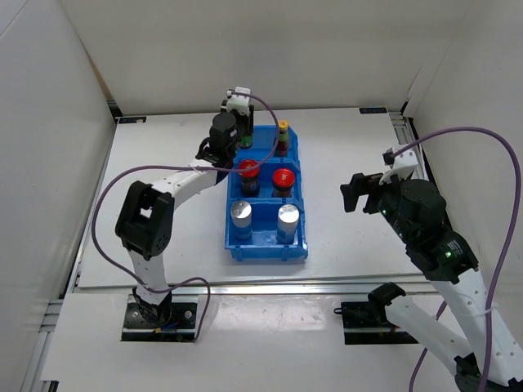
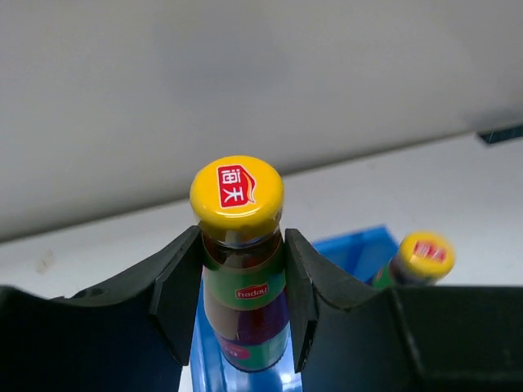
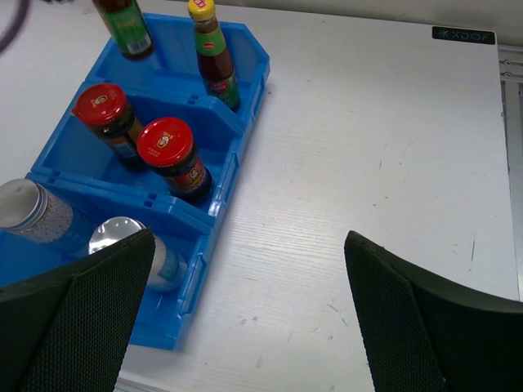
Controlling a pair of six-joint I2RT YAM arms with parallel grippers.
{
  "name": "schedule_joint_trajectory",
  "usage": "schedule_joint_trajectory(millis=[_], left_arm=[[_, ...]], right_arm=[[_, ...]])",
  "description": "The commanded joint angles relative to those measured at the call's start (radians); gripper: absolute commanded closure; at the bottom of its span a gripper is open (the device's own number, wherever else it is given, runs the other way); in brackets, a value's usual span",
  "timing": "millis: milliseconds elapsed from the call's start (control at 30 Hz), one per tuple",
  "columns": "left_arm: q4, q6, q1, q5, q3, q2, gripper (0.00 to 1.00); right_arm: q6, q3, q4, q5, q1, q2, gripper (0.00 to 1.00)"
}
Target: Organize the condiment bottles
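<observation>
Two black fingers [image 2: 176, 298] of the left pincer [image 2: 243, 310] press on either side of a slim bottle [image 2: 243, 282]. They are clamped on it just below its yellow cap, so it stands upright between them at the far left of the blue bin [image 2: 355, 251]. Just to its right in the same far compartment stands the second slim bottle [image 2: 421, 260], apart from the pincer. The right pincer [image 3: 253, 327] hangs well to the right of the bin over the white worktop [image 3: 368, 147], its fingers wide apart and holding nothing.

From above, the left wrist covers nearly all of the held bottle — only a sliver of green shows. In the wrist view its base is blurred against the blue, so whether it rests on the bin floor I cannot tell. The right wrist view cuts off its cap.

Dark brown sauce fills the held bottle, which has a green label and a red mark on the cap. Two red-lidded jars [image 3: 166, 145] share the middle compartment and two silver-capped shakers [image 3: 24, 208] the near one — one of them partly behind a right finger.
</observation>
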Motion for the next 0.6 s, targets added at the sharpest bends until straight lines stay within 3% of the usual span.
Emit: schedule_joint_trajectory(millis=[0,200,400,533,567], left_arm=[[0.127,-0.033,0.003,0.01,-0.006,-0.023,0.89],[0.158,-0.081,0.003,0.01,-0.047,0.04,0.89],[0.176,-0.081,0.003,0.01,-0.083,0.061,0.78],[0.209,-0.081,0.003,0.01,-0.106,0.037,0.47],[0.209,-0.072,0.003,0.01,-0.117,0.037,0.28]], right_arm=[[-0.011,0.05,-0.012,0.018,0.003,-0.039,0.0],[0.001,0.06,-0.021,0.018,0.003,-0.019,0.0],[0.01,0.06,-0.021,-0.004,0.003,-0.01,0.0],[0.02,0.06,-0.021,-0.004,0.003,-0.01,0.0],[0.02,0.06,-0.021,-0.004,0.003,-0.001,0.0]])
